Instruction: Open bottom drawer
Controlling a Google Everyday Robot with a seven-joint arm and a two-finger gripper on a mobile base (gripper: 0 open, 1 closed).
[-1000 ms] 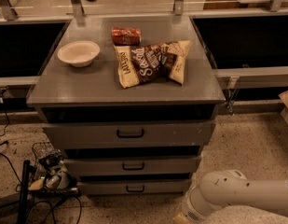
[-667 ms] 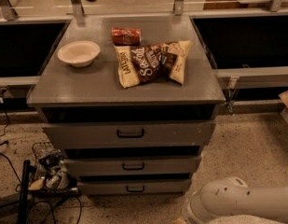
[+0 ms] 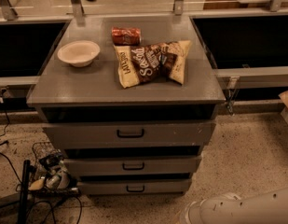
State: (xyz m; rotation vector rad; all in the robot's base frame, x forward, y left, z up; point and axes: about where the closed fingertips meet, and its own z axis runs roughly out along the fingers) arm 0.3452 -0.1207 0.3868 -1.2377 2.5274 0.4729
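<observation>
arm (image 3: 246, 209): white link, bottom-right corner, nearest me
gripper: out of frame, I can't tell its state
bottom drawer (image 3: 134, 186): lowest grey front, just above floor, black handle (image 3: 135, 189) centred
cabinet top (image 3: 87, 85): chip bag (image 3: 150, 62) centre, bowl (image 3: 78, 53) left, red can (image 3: 126, 35) behind

You had dim, warm light from above: the cabinet top (image 3: 87, 85) showed evenly, black shadow filling the gaps over the drawers (image 3: 181, 133). The arm (image 3: 246, 209) at lower right looked soft; the gripper lay outside the frame.
</observation>
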